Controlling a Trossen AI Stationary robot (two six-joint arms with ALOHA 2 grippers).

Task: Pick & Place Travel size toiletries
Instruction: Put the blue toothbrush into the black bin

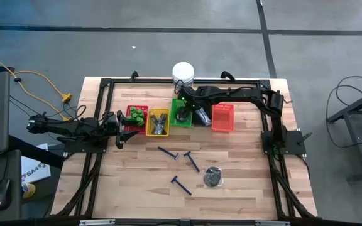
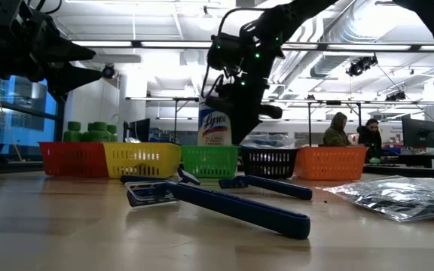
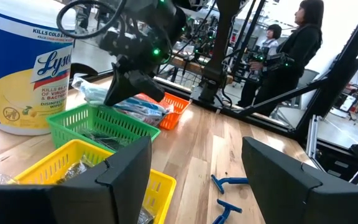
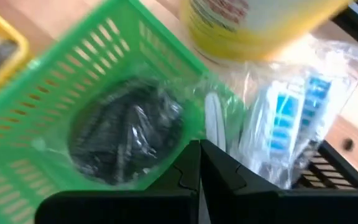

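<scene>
High view | razors point(image 1: 181, 184) dark-blue (three) | bundle point(image 1: 213, 177) shiny, wrapped

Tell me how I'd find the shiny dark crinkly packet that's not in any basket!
Start at the row of little coloured baskets across the far side of the wooden table, then come toward the near edge on the right arm's side. The packet lies flat on bare wood there. Its neighbours are thin dark-blue razors; it alone is a round, crinkly, shiny bundle.

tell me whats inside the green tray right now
In the green tray lies a dark shiny bundle in clear wrap. The shut right gripper hangs over the tray's edge, hiding that corner; anything under the bundle cannot be seen.
</scene>
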